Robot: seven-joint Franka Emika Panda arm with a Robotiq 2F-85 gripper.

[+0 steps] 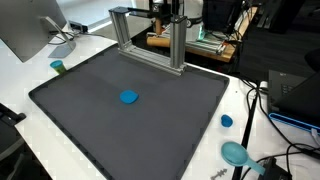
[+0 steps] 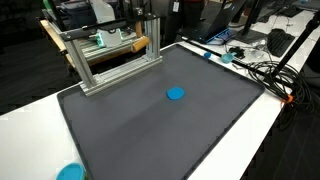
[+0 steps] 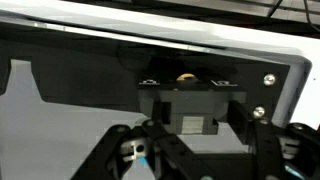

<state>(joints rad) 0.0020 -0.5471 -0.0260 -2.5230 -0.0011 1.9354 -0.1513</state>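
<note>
Aluminium frame (image 1: 146, 13) stands at the far edge of the dark mat (image 1: 100, 135) on the white counter (image 1: 22, 76). The tool (image 3: 197, 145) hangs close by the frame's top, jaws apart and empty. A blue disc (image 1: 128, 97) lies mid-mat, well apart. Working this near calls for slow, level motion, fingers clear of the crossbar.

Matt grey mat (image 1: 90, 130), brushed-metal frame (image 1: 178, 45), smooth plastic disc (image 1: 128, 97)

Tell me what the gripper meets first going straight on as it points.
Probably the black boxy block with a white label, centred ahead of the gripper between its spread fingers in the wrist view. Depth is unclear, so that is only likely.
</note>
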